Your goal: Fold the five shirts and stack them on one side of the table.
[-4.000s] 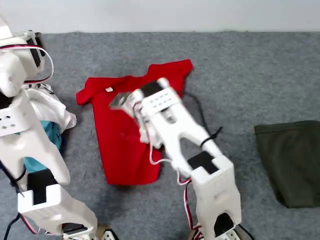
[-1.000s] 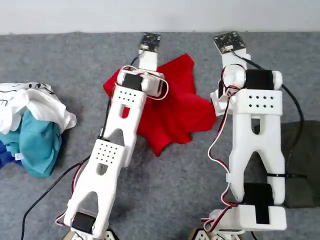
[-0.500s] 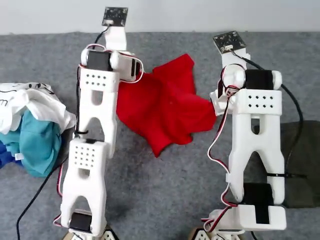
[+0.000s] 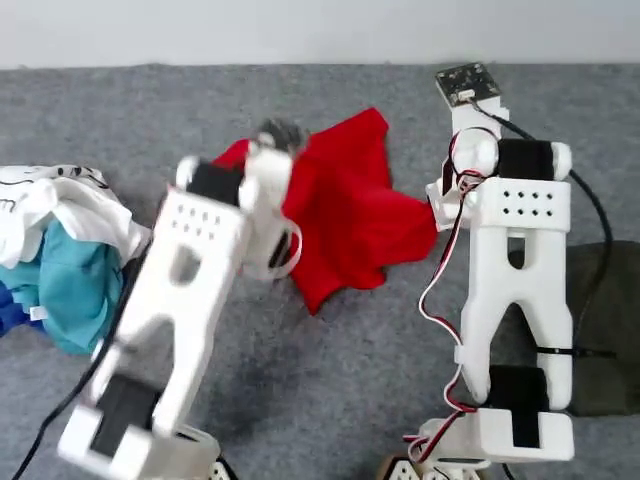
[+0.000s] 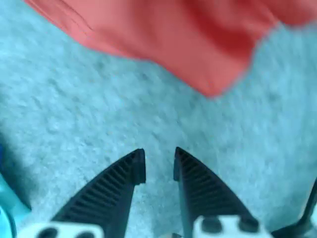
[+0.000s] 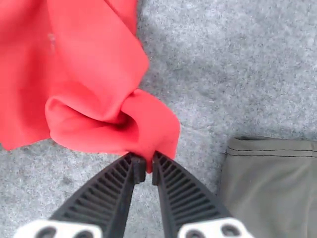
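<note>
A crumpled red shirt (image 4: 350, 215) lies on the grey carpeted table, at the far middle. My right gripper (image 6: 144, 166) is shut on a bunched fold of the red shirt (image 6: 84, 74) at its right edge, low over the carpet. The right arm (image 4: 515, 260) stretches out along the shirt's right side. The left arm (image 4: 200, 260) crosses the shirt's left part. My left gripper (image 5: 159, 161) is a little open with nothing between its fingers. It hangs over bare carpet just short of the red shirt (image 5: 198, 44).
A loose pile of white, teal and blue shirts (image 4: 60, 250) sits at the table's left edge. A folded dark green shirt (image 4: 600, 330) lies at the right, close beside my right gripper (image 6: 267, 188). A teal cloth edge (image 5: 5, 208) shows near my left gripper.
The left arm has pulled back from the table's far edge and swung right and nearer, over the shirt's left part. The right arm has kept its hold while rising and shifting sideways.
</note>
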You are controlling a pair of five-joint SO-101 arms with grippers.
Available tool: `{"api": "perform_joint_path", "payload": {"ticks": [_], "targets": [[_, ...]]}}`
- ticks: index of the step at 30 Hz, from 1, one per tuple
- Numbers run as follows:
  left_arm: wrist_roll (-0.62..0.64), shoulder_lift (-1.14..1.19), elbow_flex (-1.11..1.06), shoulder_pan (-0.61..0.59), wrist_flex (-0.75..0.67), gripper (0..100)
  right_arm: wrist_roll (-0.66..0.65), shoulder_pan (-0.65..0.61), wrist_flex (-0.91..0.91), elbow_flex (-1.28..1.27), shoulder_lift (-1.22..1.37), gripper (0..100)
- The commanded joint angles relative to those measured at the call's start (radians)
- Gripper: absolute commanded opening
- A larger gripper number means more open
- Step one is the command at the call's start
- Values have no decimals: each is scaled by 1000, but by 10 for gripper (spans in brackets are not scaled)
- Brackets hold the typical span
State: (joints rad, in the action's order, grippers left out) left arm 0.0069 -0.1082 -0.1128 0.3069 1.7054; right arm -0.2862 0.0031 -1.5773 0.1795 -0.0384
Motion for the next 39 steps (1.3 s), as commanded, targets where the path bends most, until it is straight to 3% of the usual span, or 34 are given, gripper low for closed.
{"api": "perform_joint_path", "payload": {"ticks": [1,18,24,29,39], "targets": [[-89,-163,-189,68,-97,136,5,5,12,3,-38,11],[-21,-164,-605,175,-672,163,5,5,5,3,-38,11],[-20,-164,-682,170,-790,163,5,5,5,3,-38,11],[81,-163,-750,170,-947,163,5,5,5,3,-38,11],[91,-52,-759,169,-1028,160,5,5,5,3,-42,11]]}}
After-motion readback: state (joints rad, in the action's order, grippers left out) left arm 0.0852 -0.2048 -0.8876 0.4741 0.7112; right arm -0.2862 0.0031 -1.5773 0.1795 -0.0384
